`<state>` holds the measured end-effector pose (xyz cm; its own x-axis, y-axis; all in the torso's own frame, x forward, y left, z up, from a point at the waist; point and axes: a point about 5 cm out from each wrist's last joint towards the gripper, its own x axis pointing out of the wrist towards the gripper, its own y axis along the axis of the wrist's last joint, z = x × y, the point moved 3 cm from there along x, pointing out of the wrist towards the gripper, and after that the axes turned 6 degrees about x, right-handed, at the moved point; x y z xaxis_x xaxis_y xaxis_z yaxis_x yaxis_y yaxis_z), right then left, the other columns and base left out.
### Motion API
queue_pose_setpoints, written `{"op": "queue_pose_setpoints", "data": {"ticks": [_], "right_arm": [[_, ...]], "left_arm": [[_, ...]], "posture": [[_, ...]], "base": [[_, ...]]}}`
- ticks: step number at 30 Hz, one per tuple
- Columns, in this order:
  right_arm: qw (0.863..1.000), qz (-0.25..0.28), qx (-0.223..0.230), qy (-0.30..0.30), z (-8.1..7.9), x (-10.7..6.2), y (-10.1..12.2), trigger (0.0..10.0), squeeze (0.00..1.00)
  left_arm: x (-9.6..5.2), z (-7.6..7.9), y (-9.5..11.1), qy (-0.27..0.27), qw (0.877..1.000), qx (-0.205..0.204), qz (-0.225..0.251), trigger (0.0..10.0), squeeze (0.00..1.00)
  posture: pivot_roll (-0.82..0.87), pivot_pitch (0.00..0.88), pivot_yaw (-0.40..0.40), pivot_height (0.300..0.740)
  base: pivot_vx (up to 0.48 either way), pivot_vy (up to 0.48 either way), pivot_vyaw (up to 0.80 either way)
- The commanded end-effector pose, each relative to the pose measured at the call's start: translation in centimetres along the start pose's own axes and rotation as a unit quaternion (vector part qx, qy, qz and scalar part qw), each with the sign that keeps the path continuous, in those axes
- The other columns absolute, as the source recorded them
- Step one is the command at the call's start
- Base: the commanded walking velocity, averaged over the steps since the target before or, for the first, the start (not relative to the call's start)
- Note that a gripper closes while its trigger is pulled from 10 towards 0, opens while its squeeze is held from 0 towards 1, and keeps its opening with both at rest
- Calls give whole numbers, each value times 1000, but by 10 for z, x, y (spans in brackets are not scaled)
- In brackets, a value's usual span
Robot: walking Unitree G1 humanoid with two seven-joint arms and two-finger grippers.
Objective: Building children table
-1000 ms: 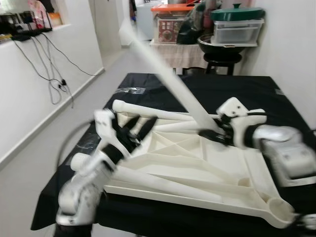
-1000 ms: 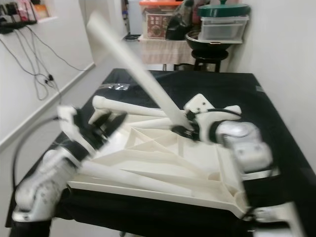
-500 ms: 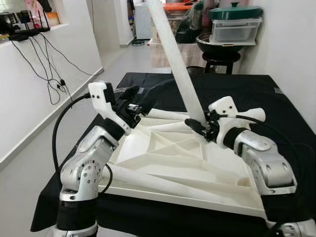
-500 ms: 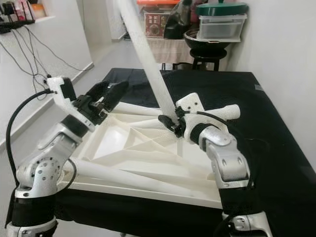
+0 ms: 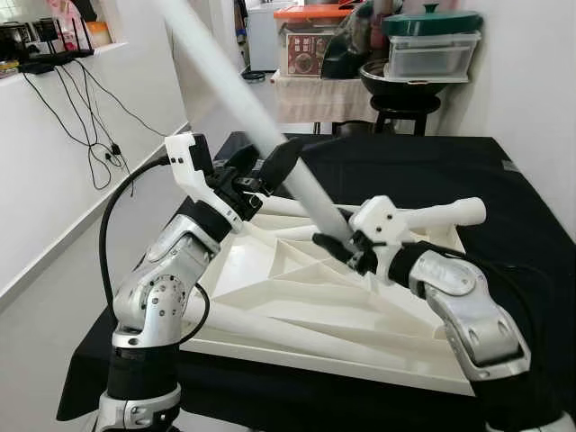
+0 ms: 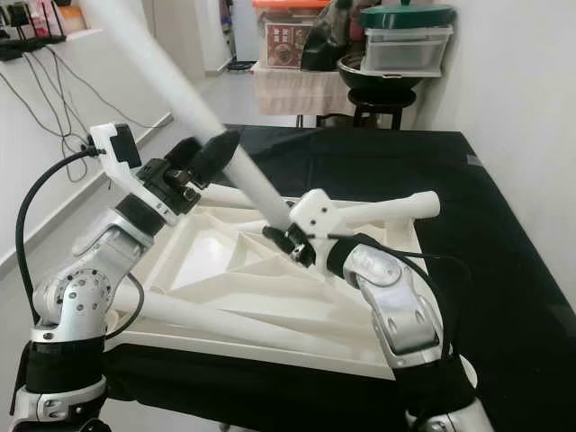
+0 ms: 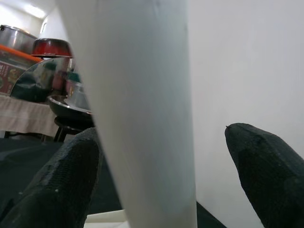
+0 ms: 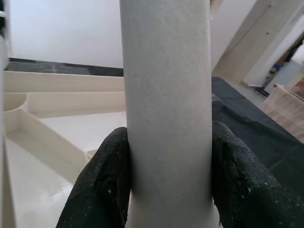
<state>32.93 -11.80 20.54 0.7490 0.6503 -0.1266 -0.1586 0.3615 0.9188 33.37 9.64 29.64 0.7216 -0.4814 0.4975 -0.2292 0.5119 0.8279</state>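
Right wrist view shows the right gripper (image 8: 167, 175) pinching the white table leg (image 8: 166, 95) near its lower end, above the upturned tabletop (image 5: 297, 297) on the black-covered table (image 5: 504, 180). Further left, the left gripper (image 5: 265, 166) is spread around the leg's middle, seemingly not yet gripping. Best to steady the leg with both grippers, then seat its foot squarely in a corner socket.

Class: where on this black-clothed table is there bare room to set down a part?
Bare black cloth lies beyond the upturned white plastic tabletop, toward the stool, and along its right side. The near-left is crowded: both tools work on the white table leg.
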Motion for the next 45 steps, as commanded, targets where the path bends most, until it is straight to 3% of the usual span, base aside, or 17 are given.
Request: {"op": "queue_pose_setpoints", "data": {"ticks": [1, 4, 5, 16, 24, 25, 34, 35, 36, 37, 41, 45], "right_arm": [[999, 17, -15, 28, -10, -1, 7, 10000, 0], [999, 23, -18, 41, -14, -2, 8, 10000, 0], [999, 23, -20, 44, -15, -2, 8, 10000, 0], [999, 19, -12, 23, -7, 0, 4, 10000, 0], [1000, 17, 24, 12, -3, 4, 2, 10000, 16], [999, 7, 28, 20, -3, 4, 0, 10000, 1000], [999, -5, 38, 2, -10, 21, 0, 10000, 1000], [999, -8, 41, 0, -13, 25, -1, 10000, 635], [999, -8, 41, 0, -13, 25, -1, 10000, 635], [999, -11, 46, -5, -15, 30, -2, 10000, 0], [997, -7, 73, 0, -26, 44, 6, 10000, 0], [997, -5, 76, 3, -28, 45, 8, 10000, 0]], "left_arm": [[0, -5, 2, 5, 1000, -1, -1, 10000, 0], [0, -6, 3, 8, 1000, -2, 3, 10000, 0], [0, -6, 5, 5, 1000, -4, 10, 0, 0], [2, -2, 7, -7, 1000, -4, 18, 0, 0], [4, 7, 8, -39, 999, -2, 14, 0, 0], [5, 7, 6, -40, 999, 6, 10, 0, 0], [14, 11, -11, -33, 999, 41, -10, 0, 0], [15, 12, -13, -33, 998, 43, -11, 0, 0], [15, 12, -13, -33, 998, 43, -11, 0, 0], [17, 13, -15, -34, 998, 42, -11, 0, 0], [19, 20, -22, -42, 998, 51, -14, 0, 0], [19, 20, -23, -43, 998, 51, -14, 0, 0]], "posture": [[-124, 0, 38, 740], [-124, 0, 38, 740], [-126, 0, 40, 740], [-132, 0, 42, 740], [-128, 0, 41, 740], [-127, 0, 40, 740], [-128, 0, 45, 740], [-129, 0, 45, 740], [-129, 0, 45, 740], [-130, 0, 45, 740], [-131, 0, 44, 740], [-131, 0, 44, 740]], "base": [[0, 0, 0], [0, 0, 0], [0, 0, 0], [0, 0, 0], [0, 0, 0], [0, 0, 0], [0, 0, 0], [0, 0, 0], [0, 0, 0], [0, 0, 0], [0, 0, 0], [0, 0, 0]]}}
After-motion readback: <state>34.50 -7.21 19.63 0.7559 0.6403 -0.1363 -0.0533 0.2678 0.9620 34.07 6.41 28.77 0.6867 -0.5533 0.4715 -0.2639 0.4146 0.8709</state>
